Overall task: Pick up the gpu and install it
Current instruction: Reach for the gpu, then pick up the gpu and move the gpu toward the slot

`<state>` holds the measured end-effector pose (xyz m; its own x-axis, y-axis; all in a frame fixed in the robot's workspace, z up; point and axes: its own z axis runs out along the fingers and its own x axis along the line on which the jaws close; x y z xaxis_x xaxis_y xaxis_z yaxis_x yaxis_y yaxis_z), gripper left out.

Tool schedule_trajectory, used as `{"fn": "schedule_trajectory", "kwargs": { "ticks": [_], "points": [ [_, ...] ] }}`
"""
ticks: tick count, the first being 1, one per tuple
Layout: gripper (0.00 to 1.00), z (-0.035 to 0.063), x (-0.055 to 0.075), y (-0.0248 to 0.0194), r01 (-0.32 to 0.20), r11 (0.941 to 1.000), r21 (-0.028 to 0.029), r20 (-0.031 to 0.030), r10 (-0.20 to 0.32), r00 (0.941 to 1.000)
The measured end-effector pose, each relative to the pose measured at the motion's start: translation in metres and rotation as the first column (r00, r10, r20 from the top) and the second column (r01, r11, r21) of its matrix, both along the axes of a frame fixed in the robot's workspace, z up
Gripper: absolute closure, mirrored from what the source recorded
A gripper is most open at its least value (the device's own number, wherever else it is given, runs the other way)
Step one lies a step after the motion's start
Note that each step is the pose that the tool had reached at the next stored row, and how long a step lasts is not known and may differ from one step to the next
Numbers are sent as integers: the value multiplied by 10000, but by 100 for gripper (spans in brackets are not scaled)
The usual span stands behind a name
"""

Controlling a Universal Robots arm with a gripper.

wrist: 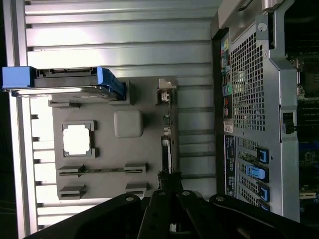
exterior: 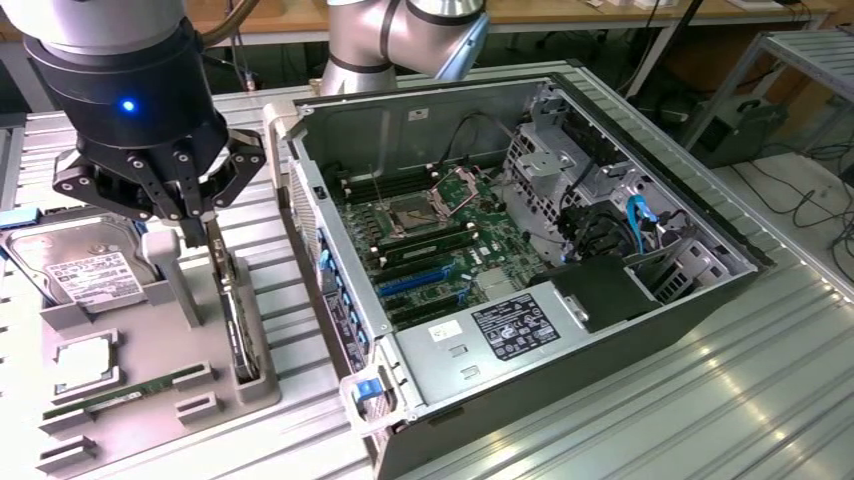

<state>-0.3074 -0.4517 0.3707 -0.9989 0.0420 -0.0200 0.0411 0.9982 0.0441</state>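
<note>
- The fingers (exterior: 198, 222) (wrist: 159, 198) are pressing together on the top edge of the gpu (exterior: 238, 325) (wrist: 167, 147), clamping it near one end.
- The gpu is standing on edge in a long slot of the grey parts tray (exterior: 140, 335) (wrist: 144, 159), on the tray's side nearest the computer case (exterior: 400, 130) (wrist: 249, 84).
- The tray is also holding a hard drive (exterior: 74, 268) (wrist: 65, 83), which is standing upright in its slot at one end.
- A processor chip (exterior: 83, 358) (wrist: 77, 139) is lying flat in a square recess of the tray.
- A green memory stick (exterior: 127, 390) (wrist: 102, 170) is sitting on edge between two small supports.
- The case is lying on its side just beside the tray with its side open, showing the motherboard (exterior: 441, 235) and a power supply (exterior: 514, 325).
- Tray and case are both resting on the ribbed metal surface (exterior: 667, 400) (wrist: 119, 40).
</note>
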Motion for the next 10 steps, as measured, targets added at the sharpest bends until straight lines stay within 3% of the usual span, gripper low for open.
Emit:
{"fn": "schedule_trajectory", "kwargs": {
  "ticks": [10],
  "points": [
    [89, 0, 0, 0, 0, 10000, 0, 0, 0, 10000]
  ]
}}
